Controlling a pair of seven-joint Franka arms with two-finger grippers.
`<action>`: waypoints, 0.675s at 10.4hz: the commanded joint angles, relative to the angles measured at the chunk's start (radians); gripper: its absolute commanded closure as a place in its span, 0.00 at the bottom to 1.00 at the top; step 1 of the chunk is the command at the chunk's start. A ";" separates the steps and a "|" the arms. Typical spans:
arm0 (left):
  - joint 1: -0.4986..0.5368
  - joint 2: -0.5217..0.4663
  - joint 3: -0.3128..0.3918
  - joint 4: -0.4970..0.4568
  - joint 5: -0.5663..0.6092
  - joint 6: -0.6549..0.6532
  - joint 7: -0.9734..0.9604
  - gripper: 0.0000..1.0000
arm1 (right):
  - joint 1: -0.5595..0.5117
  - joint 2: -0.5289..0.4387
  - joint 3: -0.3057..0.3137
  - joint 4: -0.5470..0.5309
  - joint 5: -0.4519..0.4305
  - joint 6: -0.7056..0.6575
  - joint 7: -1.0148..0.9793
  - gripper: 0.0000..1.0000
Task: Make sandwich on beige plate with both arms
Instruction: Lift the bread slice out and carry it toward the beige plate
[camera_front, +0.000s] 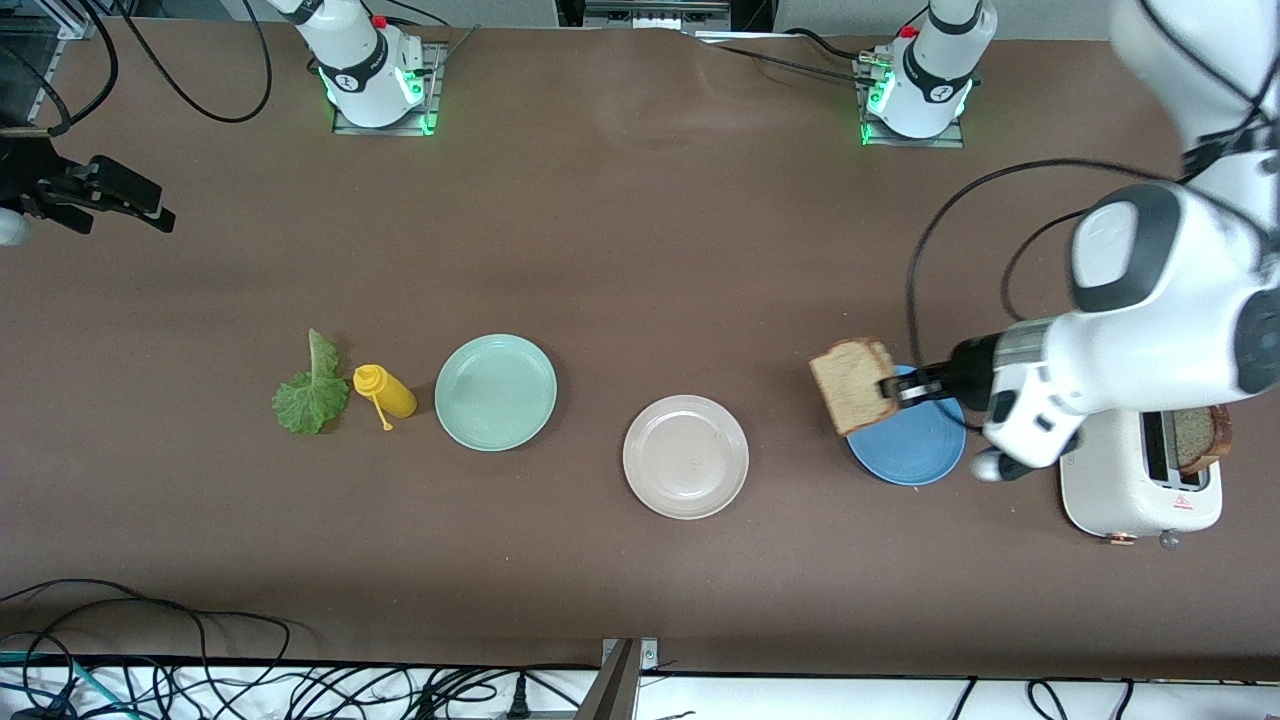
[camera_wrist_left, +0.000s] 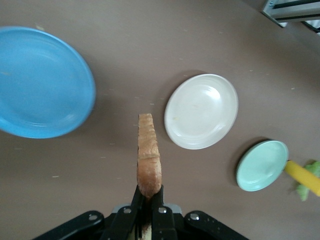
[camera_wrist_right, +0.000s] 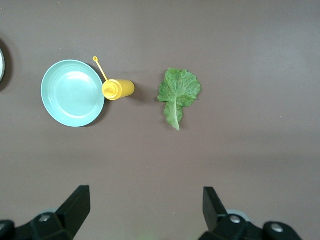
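Front view: brown surface (camera_front: 640, 250) carrying three round plates in a row. Mint-green plate (camera_front: 495, 391) toward the right arm's end, nothing in it. Beige plate (camera_front: 685, 456) in the middle of the row, slightly nearer the front camera, nothing in it. Blue plate (camera_front: 908, 440) toward the left arm's end, nothing resting in it, partly covered by the left hand (camera_front: 893, 391). Left hand clamped on one edge of a bread slice (camera_front: 852, 386), held on edge in the air over the rim of the blue plate on the side toward the beige plate. White toaster (camera_front: 1140, 480) at the left arm's end of the surface, a second bread slice (camera_front: 1200, 438) standing in its slot. Yellow squeeze bottle (camera_front: 386, 391) standing upright just beside the mint-green plate; lettuce leaf (camera_front: 312, 390) flat on the surface next to the bottle, toward the right arm's end. Right hand (camera_front: 95, 195) up over the surface's edge at the right arm's end, waiting; right wrist view: fingers (camera_wrist_right: 75, 207) wide apart, holding nothing.
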 joint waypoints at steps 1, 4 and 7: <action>-0.088 0.054 0.007 -0.022 -0.087 0.163 -0.105 1.00 | 0.001 -0.003 0.001 0.002 0.013 -0.010 -0.010 0.00; -0.183 0.070 0.007 -0.169 -0.107 0.502 -0.156 1.00 | 0.004 -0.003 0.002 -0.004 0.016 -0.015 0.000 0.00; -0.240 0.103 0.007 -0.240 -0.109 0.733 -0.182 1.00 | 0.004 0.019 0.001 -0.007 0.018 -0.038 -0.001 0.00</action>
